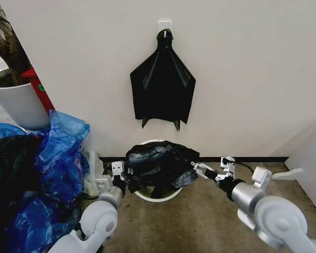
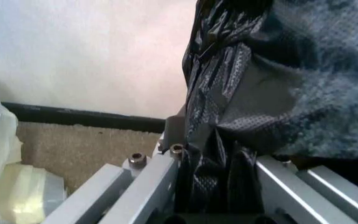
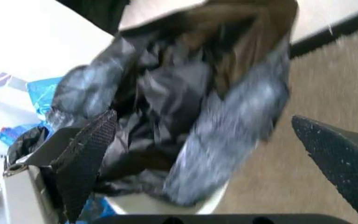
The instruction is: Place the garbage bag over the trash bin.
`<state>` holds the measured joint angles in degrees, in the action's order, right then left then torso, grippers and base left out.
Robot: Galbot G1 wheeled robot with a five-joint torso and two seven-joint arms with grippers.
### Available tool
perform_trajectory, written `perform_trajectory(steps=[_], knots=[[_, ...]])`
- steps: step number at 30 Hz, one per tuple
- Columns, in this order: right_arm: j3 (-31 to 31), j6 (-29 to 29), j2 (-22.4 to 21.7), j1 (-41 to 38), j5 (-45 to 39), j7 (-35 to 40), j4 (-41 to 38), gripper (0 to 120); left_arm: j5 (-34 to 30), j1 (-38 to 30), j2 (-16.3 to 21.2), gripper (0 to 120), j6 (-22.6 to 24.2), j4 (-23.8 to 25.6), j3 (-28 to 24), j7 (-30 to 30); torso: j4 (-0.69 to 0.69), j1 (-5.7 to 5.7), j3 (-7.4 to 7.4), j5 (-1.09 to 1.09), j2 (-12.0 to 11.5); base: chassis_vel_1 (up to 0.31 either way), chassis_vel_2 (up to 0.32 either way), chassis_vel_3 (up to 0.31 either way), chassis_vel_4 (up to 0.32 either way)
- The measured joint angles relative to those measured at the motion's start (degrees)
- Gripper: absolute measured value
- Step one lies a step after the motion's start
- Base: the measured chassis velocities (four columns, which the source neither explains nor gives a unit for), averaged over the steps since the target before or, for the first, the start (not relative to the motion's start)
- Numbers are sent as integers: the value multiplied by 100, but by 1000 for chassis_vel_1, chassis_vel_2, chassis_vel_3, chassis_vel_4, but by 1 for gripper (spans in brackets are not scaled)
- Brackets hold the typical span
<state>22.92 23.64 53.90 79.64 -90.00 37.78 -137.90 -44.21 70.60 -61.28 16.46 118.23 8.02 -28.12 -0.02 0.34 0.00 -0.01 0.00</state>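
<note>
Left claw (image 1: 127, 180) pinching garbage bag (image 1: 160, 163) — glossy, wrinkled black, heaped over trash bin (image 1: 147, 195), right claw (image 1: 199, 168) spread.

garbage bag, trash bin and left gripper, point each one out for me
garbage bag (image 1: 160, 162): head view, on the crumpled black film over the bin's mouth.
trash bin (image 1: 159, 196): head view, on its pale front rim.
left gripper (image 2: 215, 186): left wrist view, between the fingers, shut on the film.

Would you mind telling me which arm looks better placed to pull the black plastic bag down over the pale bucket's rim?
Probably the left. The left gripper is shut on the wrinkly black plastic garbage bag above the off-white round trash bin. The right gripper is open beside the bag, holding nothing.
</note>
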Motion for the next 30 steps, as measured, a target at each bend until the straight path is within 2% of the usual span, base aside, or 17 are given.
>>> perform_trajectory(steps=[8,20,22,27,30], knots=[[-20,-41,115,54,157,82,96,100,-96,-77,37,1,15,7,-2,-5,1,0,0,1,0,0,0,0,0],[18,-87,466,107,-124,-256,360,98,-249,-194,41,1,93,-26,-22,-72,0,0,0,1,0,0,0,0,0],[11,-99,479,104,-125,-269,373,95,-251,-195,37,1,93,-27,-30,-82,0,0,0,1,0,0,0,0,0],[3,-120,512,75,-125,-331,454,73,-257,-163,35,1,94,-22,-30,-90,1,0,0,1,0,0,0,0,0],[-8,-119,516,62,-117,-380,490,65,-259,-151,39,1,93,-8,-21,-93,1,0,0,1,0,0,0,0,0]])
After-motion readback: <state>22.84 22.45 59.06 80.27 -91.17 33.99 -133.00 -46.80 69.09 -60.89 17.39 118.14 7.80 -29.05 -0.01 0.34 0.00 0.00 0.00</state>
